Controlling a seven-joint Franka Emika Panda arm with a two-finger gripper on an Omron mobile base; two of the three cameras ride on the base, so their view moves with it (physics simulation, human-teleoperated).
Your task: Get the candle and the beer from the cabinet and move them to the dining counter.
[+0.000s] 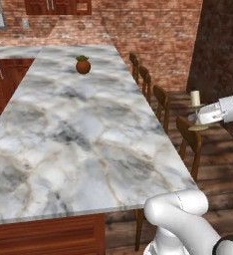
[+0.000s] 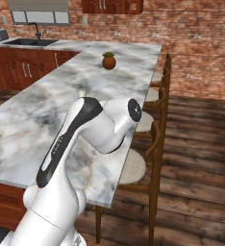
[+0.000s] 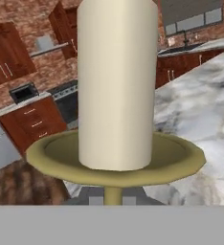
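Observation:
My gripper [image 1: 200, 118] is shut on the candle [image 1: 194, 98], a cream-white stub on a brass-yellow candlestick with a round saucer [image 1: 198, 128]. It hangs upright above the chairs, just off the right edge of the dining counter [image 1: 73, 129]. The hand view looks straight at the candle [image 3: 116, 81] and its saucer [image 3: 114, 160], with the stem going down between the fingers and the dining counter [image 3: 200, 110] behind it at right. The cabinet [image 1: 56, 6] is on the brick wall far behind the counter. The beer is out of view.
A round brown plant pot [image 1: 82, 65] stands at the far end of the counter. Wooden chairs [image 1: 161, 102] line its right side, over wood floor. My own arm [image 2: 85, 134] covers the counter's near part in the right base view. A sink [image 2: 30, 42] lies far left.

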